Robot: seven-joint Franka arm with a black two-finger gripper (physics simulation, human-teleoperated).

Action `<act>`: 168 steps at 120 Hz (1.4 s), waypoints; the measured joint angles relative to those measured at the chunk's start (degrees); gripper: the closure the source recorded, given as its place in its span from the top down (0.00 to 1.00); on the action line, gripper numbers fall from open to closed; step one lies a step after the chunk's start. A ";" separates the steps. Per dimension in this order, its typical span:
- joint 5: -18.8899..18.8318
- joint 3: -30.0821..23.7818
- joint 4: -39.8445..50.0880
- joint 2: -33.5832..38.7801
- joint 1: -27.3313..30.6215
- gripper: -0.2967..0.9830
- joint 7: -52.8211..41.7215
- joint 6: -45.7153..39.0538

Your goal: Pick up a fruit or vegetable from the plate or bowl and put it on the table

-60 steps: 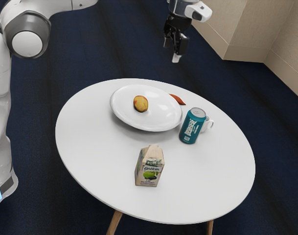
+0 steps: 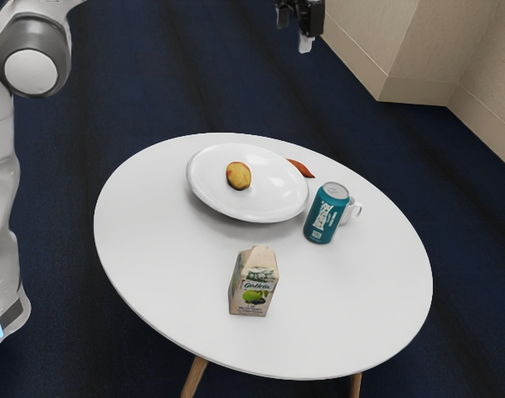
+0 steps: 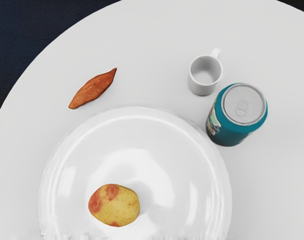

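My gripper (image 2: 294, 35) is high above the far side of the table (image 2: 169, 282), at the exterior view's top edge, with its fingers apart and nothing between them. On the white plate (image 2: 273, 195) lies a yellow-and-red fruit or potato (image 2: 239, 176). A reddish-orange sweet potato (image 2: 301, 168) rests on the table just outside the plate's rim. In the wrist view the yellow-and-red piece (image 3: 114, 205) sits on the plate (image 3: 191, 165), and the sweet potato (image 3: 93, 89) lies on the table beside it, not touching the gripper.
A teal can (image 2: 326, 214) stands beside the plate, with a white mug (image 3: 204, 75) close to it. A carton (image 2: 254, 282) is upright on the table's near side in the exterior view. Bare tabletop surrounds the carton.
My gripper has risen farther above the table, its upper part now cut off by the exterior view's top edge. Everything on the table has stayed put.
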State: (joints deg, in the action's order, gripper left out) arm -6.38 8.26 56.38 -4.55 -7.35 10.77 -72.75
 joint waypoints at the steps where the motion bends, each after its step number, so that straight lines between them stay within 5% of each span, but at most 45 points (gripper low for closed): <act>1: -0.01 0.03 0.12 -0.22 0.15 0.77 0.77 0.09; 19: 1.38 0.26 4.55 -5.56 7.31 0.77 14.10 -1.58; 62: 7.32 0.25 6.33 -12.67 11.39 0.77 40.06 -6.84; 109: 7.72 0.59 31.02 -3.63 8.36 0.77 55.19 -18.92; 168: 4.75 1.14 52.35 9.18 9.25 0.77 59.28 -34.17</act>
State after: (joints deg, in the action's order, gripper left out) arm -1.63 9.41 108.73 4.63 1.90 70.06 -106.92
